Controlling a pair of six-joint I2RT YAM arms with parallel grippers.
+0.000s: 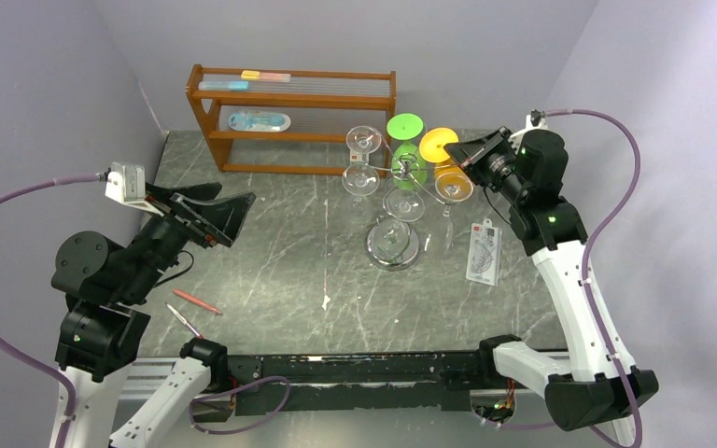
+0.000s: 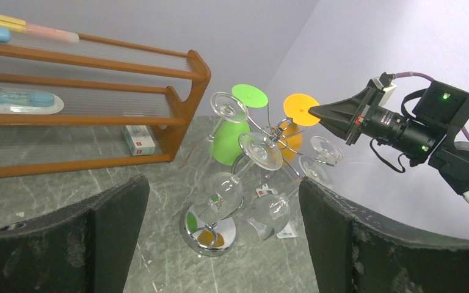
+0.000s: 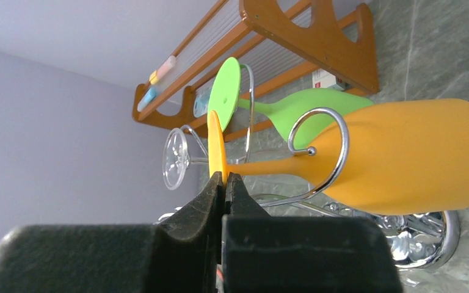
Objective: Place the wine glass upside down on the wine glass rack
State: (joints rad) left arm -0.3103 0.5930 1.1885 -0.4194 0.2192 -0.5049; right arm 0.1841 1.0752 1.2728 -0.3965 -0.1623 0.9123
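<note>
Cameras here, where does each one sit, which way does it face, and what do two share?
Top external: above and behind the robot, looking down on the table; left gripper open, right gripper shut.
Left wrist: behind its own open fingers, which frame the bottom, facing across to the wine glass rack and wooden shelf.
Right wrist: behind its own fingers, which pinch the foot of the orange wine glass, seen close.
Shared: all three see that rack and glass.
</note>
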